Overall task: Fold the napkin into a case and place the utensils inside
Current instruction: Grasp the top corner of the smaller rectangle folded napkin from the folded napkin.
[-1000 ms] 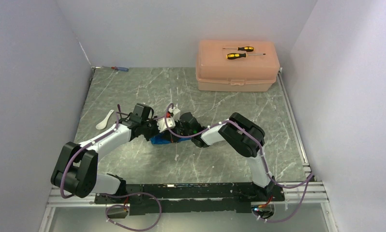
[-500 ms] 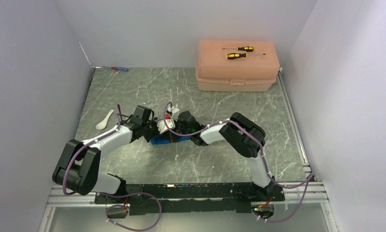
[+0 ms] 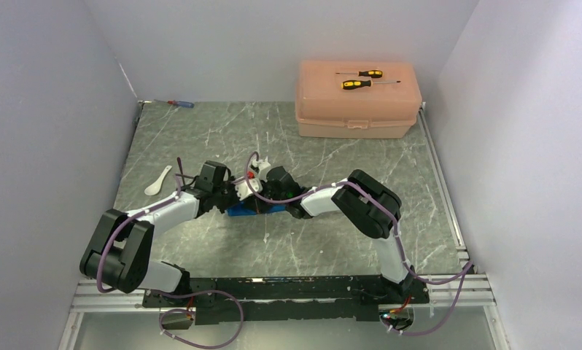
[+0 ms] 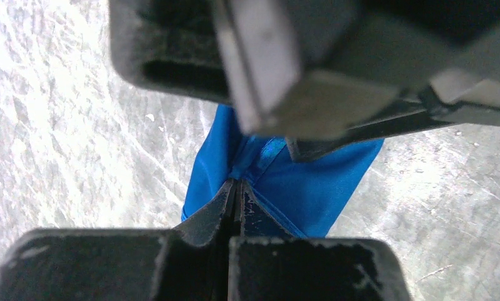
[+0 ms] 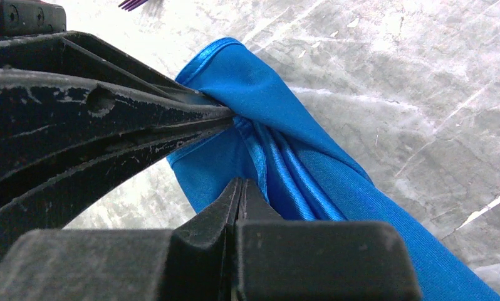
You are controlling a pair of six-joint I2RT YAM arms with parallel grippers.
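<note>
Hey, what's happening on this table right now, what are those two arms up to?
Both arms meet in the middle over the blue napkin. The left gripper and the right gripper each have jaws shut on a bunched part of it, close together. The cloth is folded over and gathered, not yet a flat case. The white spoon lies apart on the table, off to the left.

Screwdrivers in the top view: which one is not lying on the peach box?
The small blue-and-red screwdriver, which lies alone on the table in the far left corner. The two yellow-and-black screwdrivers lie on the lid of the peach box.
</note>
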